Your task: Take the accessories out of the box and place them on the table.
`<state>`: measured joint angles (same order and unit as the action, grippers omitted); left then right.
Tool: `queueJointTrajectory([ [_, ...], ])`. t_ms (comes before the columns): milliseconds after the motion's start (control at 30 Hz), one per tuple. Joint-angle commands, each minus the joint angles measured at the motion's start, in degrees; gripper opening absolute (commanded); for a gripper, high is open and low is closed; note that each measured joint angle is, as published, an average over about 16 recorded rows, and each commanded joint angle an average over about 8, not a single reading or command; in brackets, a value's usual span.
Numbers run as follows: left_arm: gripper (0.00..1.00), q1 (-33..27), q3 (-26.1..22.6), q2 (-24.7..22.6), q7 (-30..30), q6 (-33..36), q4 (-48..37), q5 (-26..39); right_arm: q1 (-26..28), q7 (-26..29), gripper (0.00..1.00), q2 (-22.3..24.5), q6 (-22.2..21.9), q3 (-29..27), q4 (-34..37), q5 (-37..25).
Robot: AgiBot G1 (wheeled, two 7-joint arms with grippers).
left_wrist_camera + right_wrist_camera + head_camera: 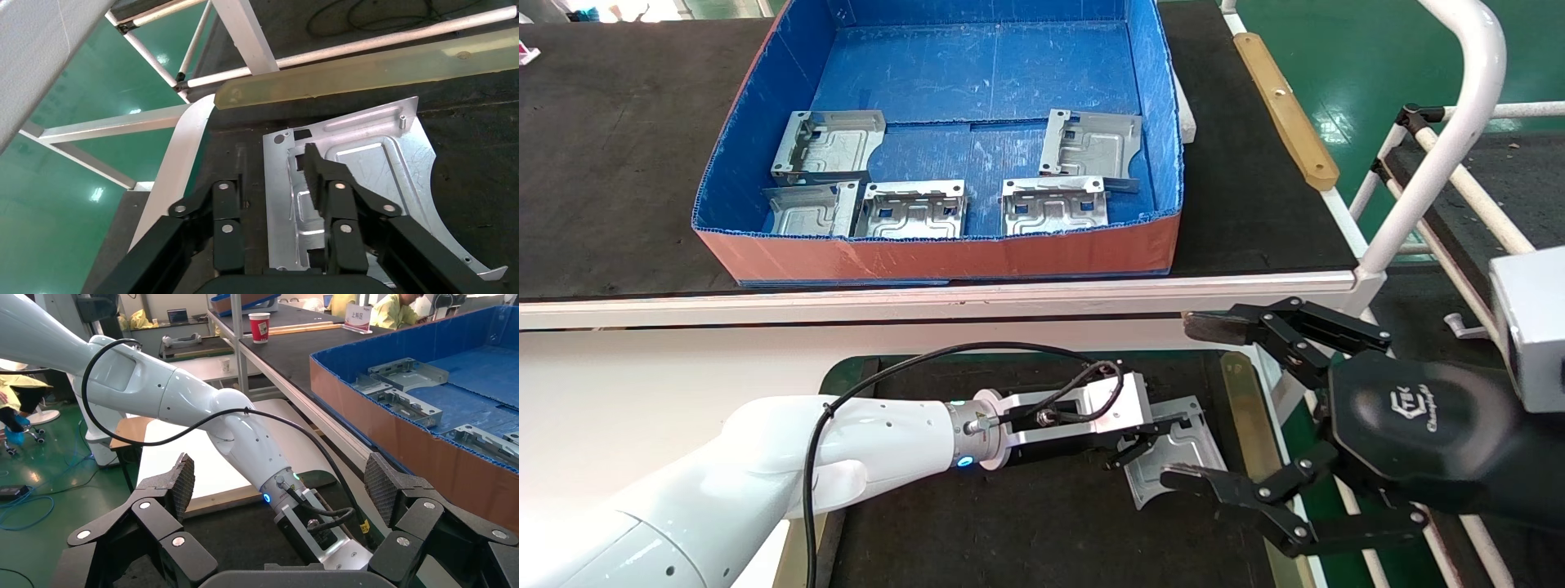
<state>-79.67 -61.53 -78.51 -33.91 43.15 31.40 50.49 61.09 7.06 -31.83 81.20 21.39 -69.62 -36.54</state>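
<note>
- Five shiny silver stamped sheet-metal plates (911, 209) lie in the large blue corrugated-plastic box (928, 257) with reddish-orange outer walls; two sit at the back, three along the front wall
- A sixth plate (1177, 457) lies flat on the narrow black felt-like table mat (1009, 523); the left gripper (272, 177) straddles its edge, jaws apart
- The right gripper (1197, 400) hovers just beside, jaws spread wide

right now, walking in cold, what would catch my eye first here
Probably the big blue box on the bench, with five shiny accessories lying at its near end. Closer in, the left gripper is down at the black table, fingers open astride a sixth plate lying there. The right gripper hovers wide open just beside it.
</note>
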Motion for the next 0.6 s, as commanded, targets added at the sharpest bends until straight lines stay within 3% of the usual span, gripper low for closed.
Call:
queueJointTrajectory([
  [33, 1.00, -0.01, 0.10, -0.04, -0.05, 0.02, -0.08, 0.13, 0.00, 0.00, 1.00, 0.00, 0.00, 0.00, 0.00, 0.00],
  [267, 1.00, 0.69, 1.93, 1.59, 1.62, 1.67, 1.49, -0.06, 0.00, 0.00, 1.00, 0.00, 0.00, 0.00, 0.00, 0.00],
  [600, 1.00, 3.58, 9.17, 8.56, 8.78, 8.47, 8.25, -1.49, 0.00, 0.00, 1.00, 0.00, 0.00, 0.00, 0.00, 0.00],
])
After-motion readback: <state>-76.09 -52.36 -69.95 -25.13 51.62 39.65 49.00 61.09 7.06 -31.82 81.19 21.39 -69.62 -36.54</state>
